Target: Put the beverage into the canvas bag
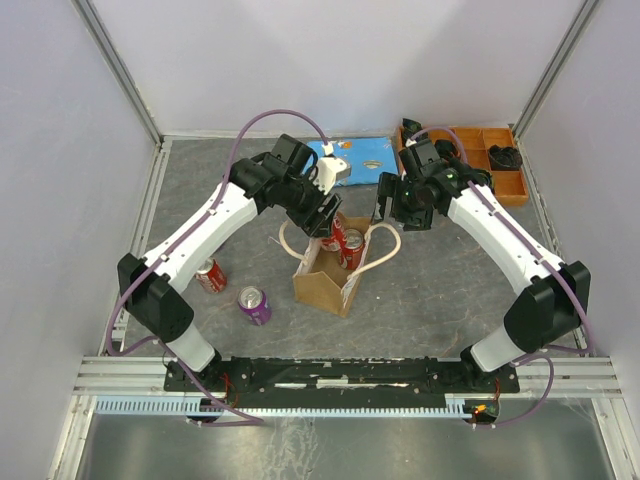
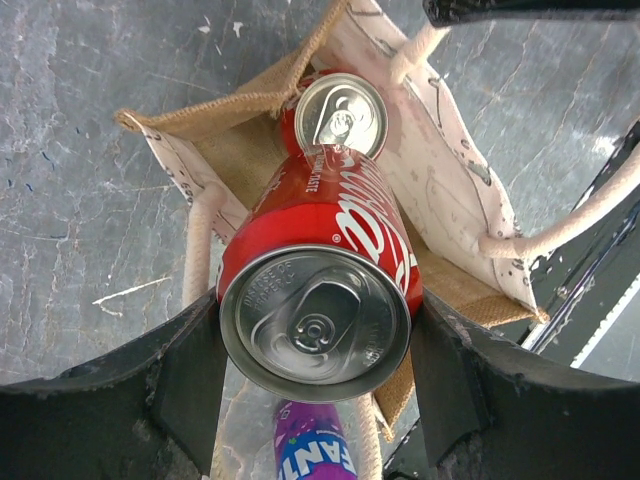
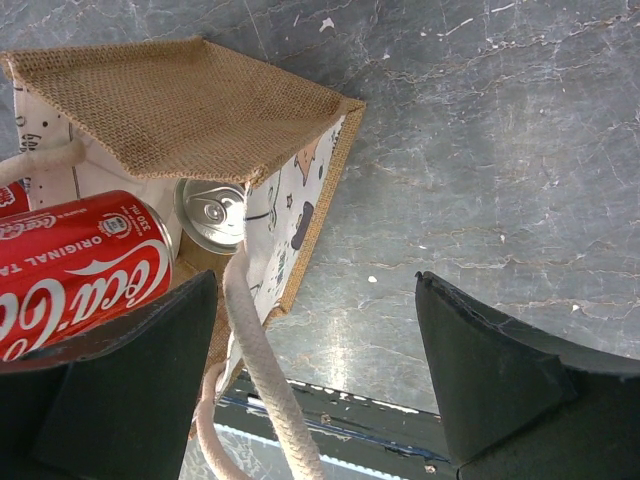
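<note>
The tan canvas bag point(image 1: 322, 282) stands open mid-table, also in the left wrist view point(image 2: 240, 135) and the right wrist view point(image 3: 180, 105). My left gripper point(image 1: 326, 224) is shut on a red cola can point(image 1: 331, 234), held tilted over the bag's mouth; the fingers clamp its sides point(image 2: 316, 290). A second red can point(image 1: 352, 248) stands inside the bag point(image 2: 340, 112). My right gripper point(image 1: 392, 212) is open just right of the bag. Its fingers point(image 3: 130, 380) straddle a cream rope handle point(image 3: 255, 350) without closing on it.
A red can point(image 1: 210, 276) and a purple Fanta can point(image 1: 253, 305) stand on the table left of the bag; the Fanta also shows below the held can point(image 2: 312, 450). An orange compartment tray point(image 1: 480, 155) sits back right. A blue item point(image 1: 360, 152) lies at the back.
</note>
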You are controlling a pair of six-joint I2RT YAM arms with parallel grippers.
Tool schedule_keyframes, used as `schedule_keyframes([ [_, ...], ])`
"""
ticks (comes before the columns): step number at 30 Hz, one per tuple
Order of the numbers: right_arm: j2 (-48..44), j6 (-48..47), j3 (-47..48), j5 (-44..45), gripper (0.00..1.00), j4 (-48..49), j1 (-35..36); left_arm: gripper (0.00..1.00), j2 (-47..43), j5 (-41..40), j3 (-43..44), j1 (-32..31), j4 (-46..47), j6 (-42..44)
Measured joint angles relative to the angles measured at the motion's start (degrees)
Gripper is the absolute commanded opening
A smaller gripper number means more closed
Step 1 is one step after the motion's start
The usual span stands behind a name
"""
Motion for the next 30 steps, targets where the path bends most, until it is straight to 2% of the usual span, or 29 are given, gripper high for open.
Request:
schedule_keyframes([
  [18, -0.48, 0.44, -0.35, 1.07, 0.88, 0.0, 0.0, 0.03, 0.04, -7.19, -2.8, -1.31, -2.58, 10.56],
  [30, -0.48, 0.5, -0.37, 1.31, 0.88, -0.07, 0.0, 0.03, 4.39, -8.57, -4.59, -1.7, -0.17, 11.5],
])
